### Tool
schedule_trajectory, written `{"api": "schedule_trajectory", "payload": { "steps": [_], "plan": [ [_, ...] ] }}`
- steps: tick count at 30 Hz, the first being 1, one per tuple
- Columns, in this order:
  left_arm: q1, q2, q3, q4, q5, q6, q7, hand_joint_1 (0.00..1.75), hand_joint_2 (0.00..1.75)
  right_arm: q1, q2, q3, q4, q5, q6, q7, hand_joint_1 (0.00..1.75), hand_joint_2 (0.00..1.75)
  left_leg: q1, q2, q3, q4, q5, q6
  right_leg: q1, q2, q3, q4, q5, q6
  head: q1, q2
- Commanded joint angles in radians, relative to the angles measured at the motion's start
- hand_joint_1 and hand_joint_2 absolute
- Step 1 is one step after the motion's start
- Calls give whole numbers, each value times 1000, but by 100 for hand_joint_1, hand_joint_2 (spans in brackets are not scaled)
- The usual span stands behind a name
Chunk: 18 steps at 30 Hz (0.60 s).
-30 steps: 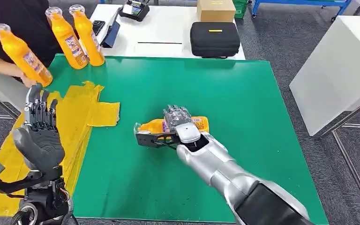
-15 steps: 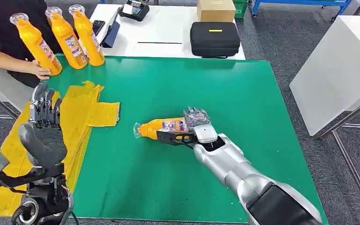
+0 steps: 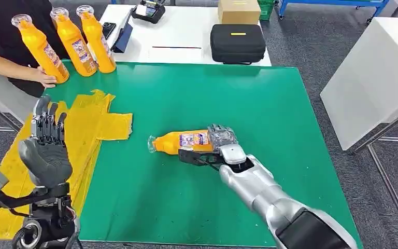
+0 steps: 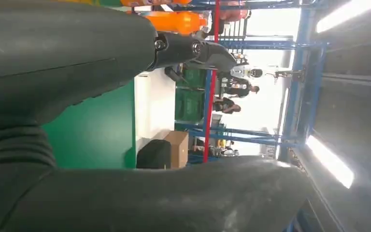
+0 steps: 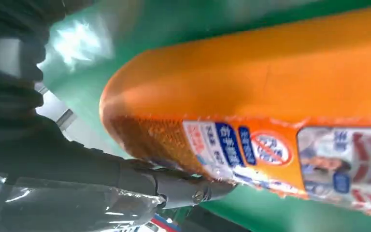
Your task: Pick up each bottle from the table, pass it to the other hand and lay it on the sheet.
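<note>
My right hand (image 3: 218, 143) is still mostly open at the base end of an orange bottle (image 3: 184, 140) lying on its side on the green surface (image 3: 269, 104), cap pointing toward the yellow sheet (image 3: 90, 124). I judge the main risk to be the bottle rolling or slipping out, since a hold here would sit far from its middle and the neck end may sag. My left hand (image 3: 45, 148) waits over the sheet, fingers spread and holding nothing.
</note>
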<state>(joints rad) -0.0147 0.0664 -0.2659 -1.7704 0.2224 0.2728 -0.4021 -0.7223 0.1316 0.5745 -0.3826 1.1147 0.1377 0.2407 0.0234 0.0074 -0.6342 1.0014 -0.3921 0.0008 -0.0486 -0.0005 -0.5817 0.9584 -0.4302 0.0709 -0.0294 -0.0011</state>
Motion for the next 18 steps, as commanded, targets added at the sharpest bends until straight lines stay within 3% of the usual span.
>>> {"api": "schedule_trajectory", "payload": {
  "steps": [1,18],
  "plan": [
    [-14,21,2,38,11,7,0,0,0,-5,30,-10,80,12,45,-46,175,175,0,0,4,0,-1,1,1,0,4,0,-1,-6,0,0],
    [9,9,25,37,23,10,-4,0,0,18,27,-6,110,13,111,-44,175,175,1,-1,6,-1,-1,0,1,-1,6,-1,-1,-4,0,0]
  ]
}}
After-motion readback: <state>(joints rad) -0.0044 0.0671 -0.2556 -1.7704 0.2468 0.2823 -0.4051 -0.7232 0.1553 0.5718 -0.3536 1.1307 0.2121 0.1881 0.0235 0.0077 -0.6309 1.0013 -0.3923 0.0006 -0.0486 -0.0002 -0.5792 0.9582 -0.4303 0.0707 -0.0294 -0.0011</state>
